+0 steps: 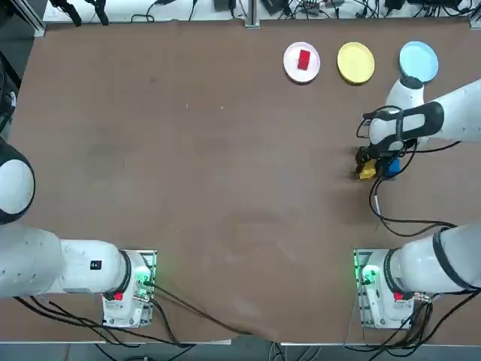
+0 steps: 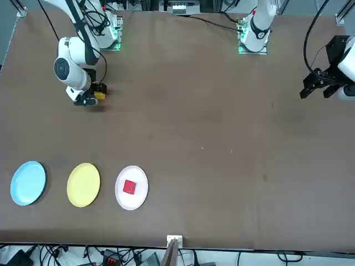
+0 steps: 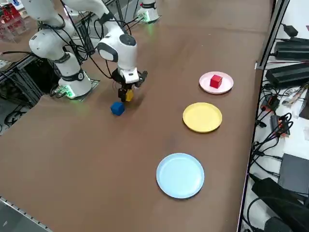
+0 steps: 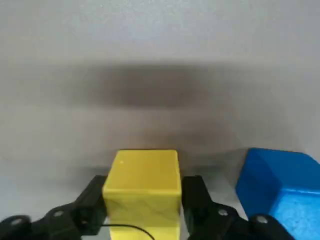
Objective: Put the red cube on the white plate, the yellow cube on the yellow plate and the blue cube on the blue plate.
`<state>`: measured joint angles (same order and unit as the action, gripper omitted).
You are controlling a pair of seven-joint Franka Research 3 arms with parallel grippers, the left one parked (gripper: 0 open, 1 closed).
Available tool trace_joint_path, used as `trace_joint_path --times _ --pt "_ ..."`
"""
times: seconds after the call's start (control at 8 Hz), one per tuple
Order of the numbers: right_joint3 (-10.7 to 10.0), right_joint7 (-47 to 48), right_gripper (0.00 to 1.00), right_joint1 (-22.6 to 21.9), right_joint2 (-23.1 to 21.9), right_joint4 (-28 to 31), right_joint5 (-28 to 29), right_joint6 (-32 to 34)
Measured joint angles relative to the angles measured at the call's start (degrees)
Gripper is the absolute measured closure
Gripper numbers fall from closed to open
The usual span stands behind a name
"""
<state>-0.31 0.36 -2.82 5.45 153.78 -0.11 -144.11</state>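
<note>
Beside the blue cube [image 4: 280, 190], the right claw [image 4: 145, 200] grips the yellow cube [image 4: 143, 182] on the table [image 1: 188, 165].

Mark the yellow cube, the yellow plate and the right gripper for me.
yellow cube [image 4: 142, 180]: right wrist view, front face.
yellow plate [image 1: 355, 62]: top view, centre of the plate.
right gripper [image 4: 144, 197]: right wrist view, midway between its fingertips, at the yellow cube.

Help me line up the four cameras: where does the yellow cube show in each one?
Top view: yellow cube at right, under the right gripper.
Front view: upper left, beside the gripper.
Right side view: upper left, between the fingers.
Right wrist view: low centre, the fingers against its sides.
Shared landmark: the blue cube next to it.
</note>
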Motion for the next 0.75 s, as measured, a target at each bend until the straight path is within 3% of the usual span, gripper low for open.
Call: trace_joint_path --times 0.25,0.5,0.75 --pt "0.0 0.5 0.30 0.1 -0.3 -0.1 0.0 -0.1" --pt "0.0 0.5 0.30 0.1 -1.6 -2.6 0.0 2.4" --pt "0.0 0.5 0.30 0.1 -3.8 -11.1 0.0 14.3"
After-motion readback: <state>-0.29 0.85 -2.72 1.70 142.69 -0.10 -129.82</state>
